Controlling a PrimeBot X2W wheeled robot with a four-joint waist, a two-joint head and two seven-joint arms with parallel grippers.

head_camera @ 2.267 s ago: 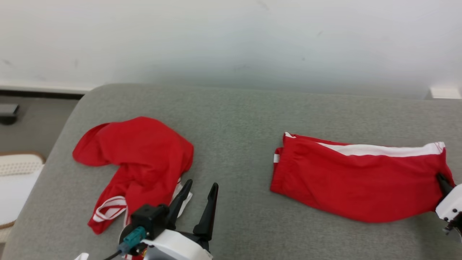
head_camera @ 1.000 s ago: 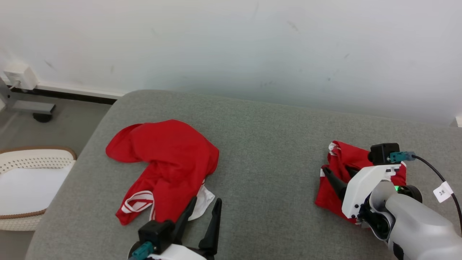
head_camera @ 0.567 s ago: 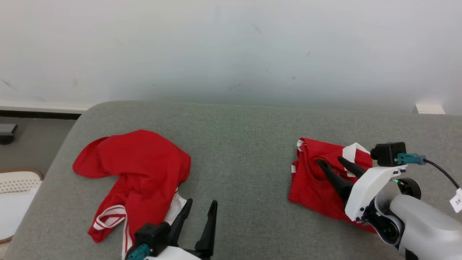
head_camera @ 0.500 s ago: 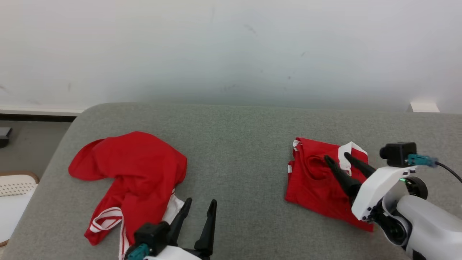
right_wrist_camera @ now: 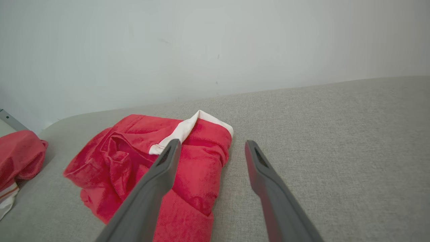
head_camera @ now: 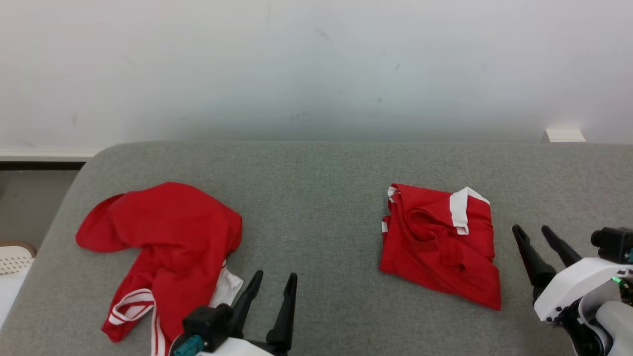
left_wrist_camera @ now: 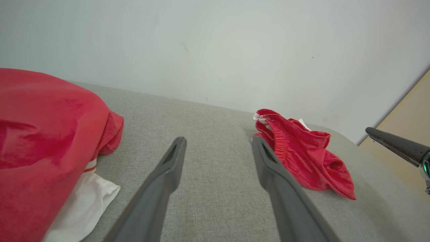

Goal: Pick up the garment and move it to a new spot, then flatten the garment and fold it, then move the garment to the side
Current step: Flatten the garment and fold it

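Note:
The garment (head_camera: 440, 242), red with a white band, lies folded in a rough square on the right half of the grey cushion (head_camera: 321, 198). My right gripper (head_camera: 530, 230) stands open just to its right, apart from the cloth and holding nothing. In the right wrist view the garment (right_wrist_camera: 141, 168) lies left of and behind the open right gripper (right_wrist_camera: 212, 144). My left gripper (head_camera: 275, 277) is open and empty at the cushion's front. Through the left wrist view the left gripper (left_wrist_camera: 219, 139) shows the garment (left_wrist_camera: 302, 154) off to its right.
A second red garment (head_camera: 158, 237) with white trim lies crumpled on the cushion's left half, close to my left gripper. A white basket (head_camera: 12, 252) stands on the floor beyond the cushion's left edge. A white wall (head_camera: 316, 64) runs behind.
My right gripper has drawn back to the right, off the folded garment, which stays where it lay. The head camera has shifted. The left gripper has kept its place.

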